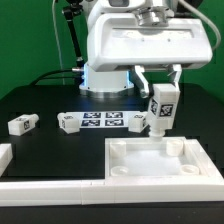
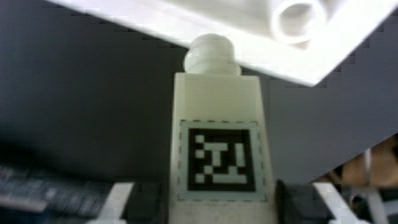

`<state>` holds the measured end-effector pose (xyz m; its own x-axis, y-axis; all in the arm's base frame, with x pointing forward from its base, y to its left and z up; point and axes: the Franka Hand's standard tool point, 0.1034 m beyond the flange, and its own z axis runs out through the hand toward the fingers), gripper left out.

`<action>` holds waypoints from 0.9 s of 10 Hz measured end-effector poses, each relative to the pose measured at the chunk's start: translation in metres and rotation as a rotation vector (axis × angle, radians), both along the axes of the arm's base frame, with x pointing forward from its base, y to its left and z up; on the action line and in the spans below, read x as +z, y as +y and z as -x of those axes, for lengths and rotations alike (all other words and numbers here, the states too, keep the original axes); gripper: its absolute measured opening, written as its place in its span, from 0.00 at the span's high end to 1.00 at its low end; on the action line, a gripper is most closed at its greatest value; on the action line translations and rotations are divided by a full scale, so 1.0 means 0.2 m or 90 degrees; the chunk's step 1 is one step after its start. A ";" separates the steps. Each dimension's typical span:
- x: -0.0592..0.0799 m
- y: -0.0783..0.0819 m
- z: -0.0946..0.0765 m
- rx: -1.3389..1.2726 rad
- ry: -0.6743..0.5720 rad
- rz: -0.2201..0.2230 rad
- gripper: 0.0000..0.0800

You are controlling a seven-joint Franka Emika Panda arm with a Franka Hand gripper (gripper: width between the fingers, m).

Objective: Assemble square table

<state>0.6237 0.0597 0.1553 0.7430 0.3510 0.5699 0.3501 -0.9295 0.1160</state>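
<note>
A white tagged leg block (image 1: 161,110) is gripped between the 2 fingers of the gripper (image 2: 219,200), which is clenched on its sides. The block is held slightly tilted just above the far rim of the square table top (image 1: 150,165). Its peg (image 2: 214,48) is pointed towards a corner hole (image 2: 299,14). A second leg block (image 1: 22,123) and a third leg block (image 1: 68,123) are seen lying on the black table (image 1: 40,100) near the marker board (image 1: 100,121).

Pincer (image 2: 221,203) grips tagged leg (image 2: 217,120); its peg points toward tabletop (image 2: 178,20).
</note>
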 end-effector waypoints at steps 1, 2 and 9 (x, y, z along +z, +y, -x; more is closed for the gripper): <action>-0.03 -0.01 0.01 -0.004 -0.001 -0.001 0.64; -0.03 -0.01 0.01 -0.002 0.001 0.000 0.64; -0.19 0.22 -0.06 0.000 0.024 -0.107 0.64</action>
<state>0.6351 0.1029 0.1179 0.7646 0.2532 0.5927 0.3514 -0.9347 -0.0541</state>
